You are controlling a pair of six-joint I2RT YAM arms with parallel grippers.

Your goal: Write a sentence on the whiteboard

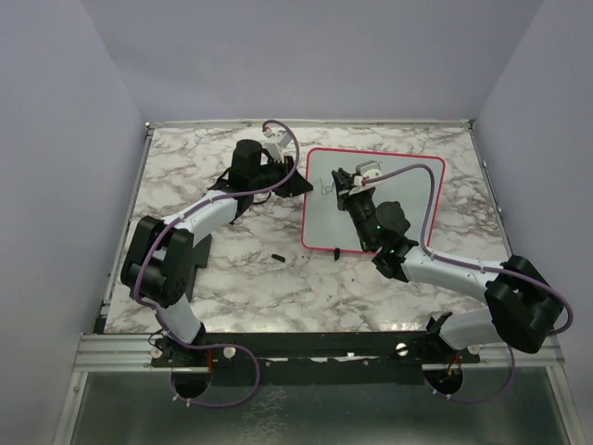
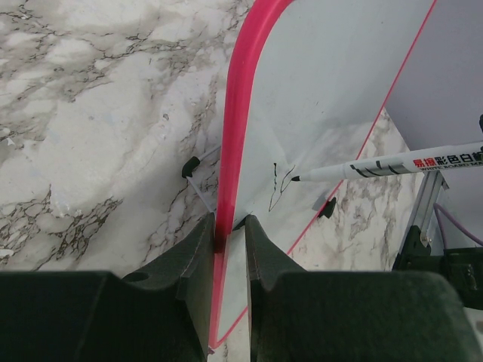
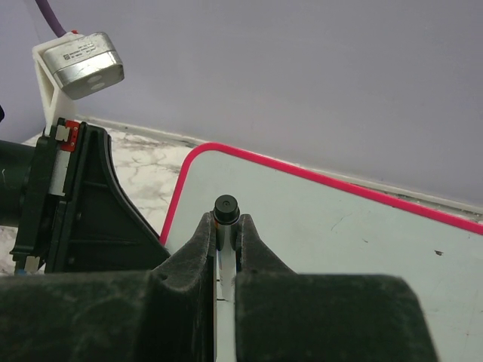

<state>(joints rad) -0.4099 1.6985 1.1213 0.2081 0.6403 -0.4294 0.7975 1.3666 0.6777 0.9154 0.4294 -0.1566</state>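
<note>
The whiteboard (image 1: 398, 190) with its red-pink frame stands tilted on the marble table, right of centre. My left gripper (image 1: 301, 183) is shut on its left edge, and in the left wrist view the jaws (image 2: 229, 226) pinch the pink rim (image 2: 235, 113). My right gripper (image 1: 347, 185) is shut on a white marker (image 2: 392, 167). The marker's black tip (image 2: 294, 179) touches the board beside a few thin dark strokes of the sentence (image 2: 279, 187). In the right wrist view the marker's black end (image 3: 226, 209) stands up between the fingers over the board (image 3: 339, 241).
A small black cap-like piece (image 1: 277, 255) lies on the marble table (image 1: 185, 167) left of the board's near corner. Black clips (image 2: 191, 164) (image 2: 327, 209) sit at the board's edges. Lilac walls close in the table on three sides.
</note>
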